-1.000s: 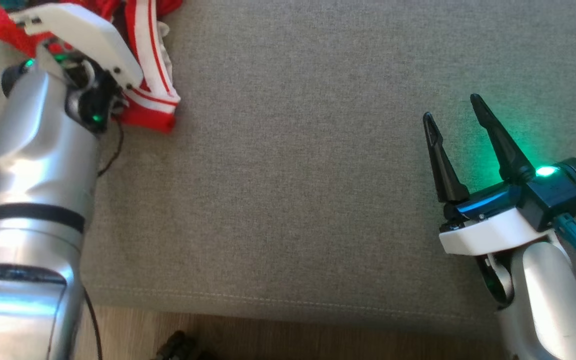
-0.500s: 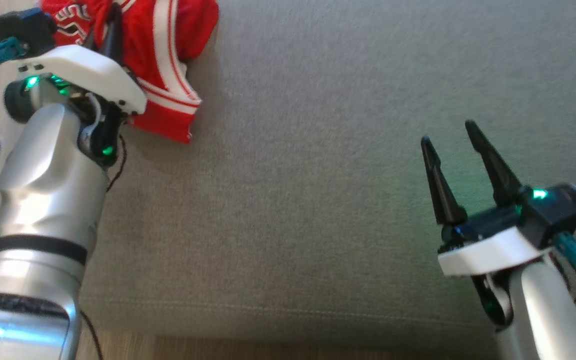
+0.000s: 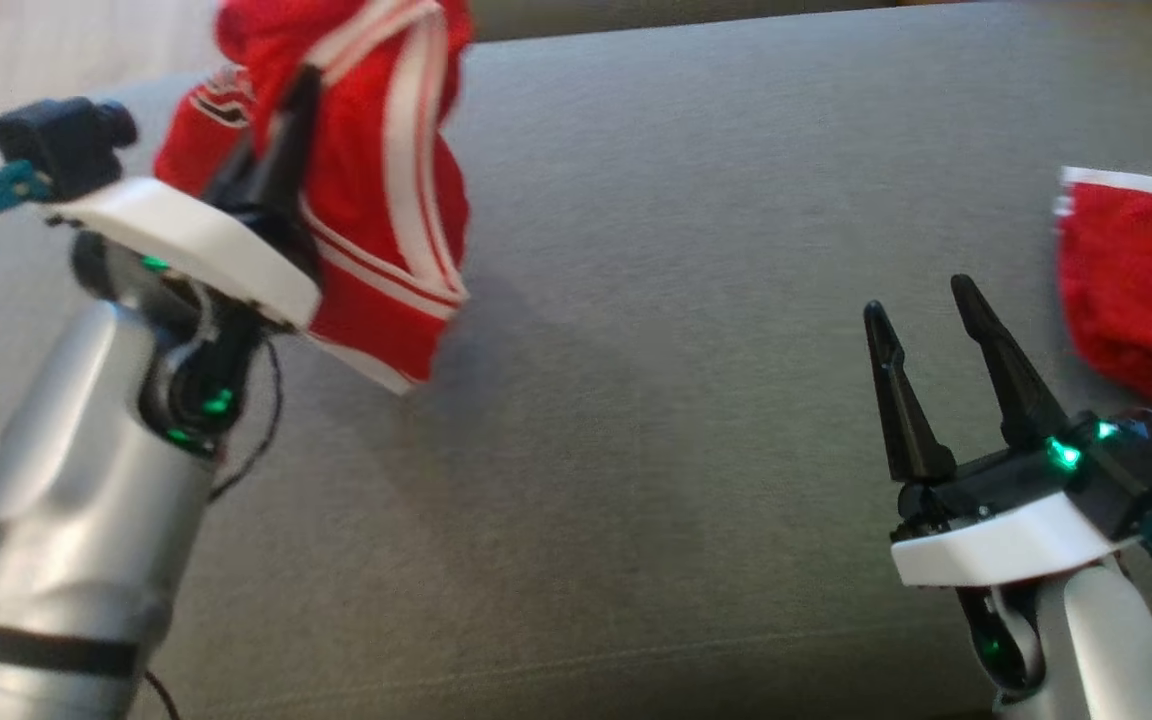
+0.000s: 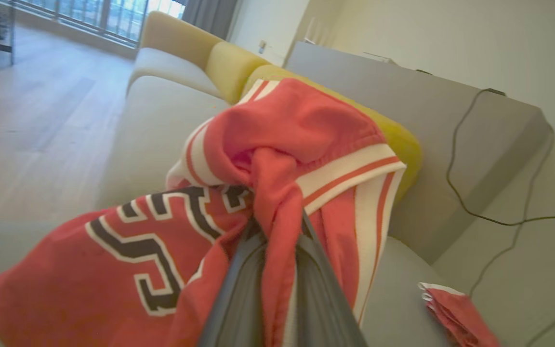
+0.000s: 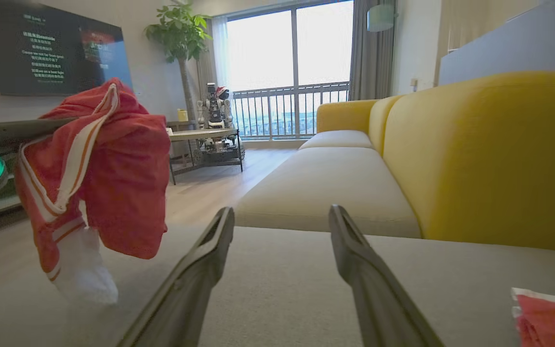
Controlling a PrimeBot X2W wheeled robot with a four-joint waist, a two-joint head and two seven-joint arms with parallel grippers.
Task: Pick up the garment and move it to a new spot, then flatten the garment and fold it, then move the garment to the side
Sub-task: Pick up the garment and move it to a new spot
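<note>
Currently the garment (image 3: 376,170), a red jersey with white stripes, is held up bunched over the grey cushion (image 3: 686,250) at about eleven o'clock in the head view, clamped in the closed left pincer (image 3: 301,85). The right pincer (image 3: 916,298) is seen at four o'clock, fingers spread and nothing between them. A second red cloth (image 3: 1136,290) lies at three o'clock. The jersey is judged soft, light and limp, so it will sag and crumple wherever it is released. For flattening, it would best be taken by two corners of a hem and drawn taut.
</note>
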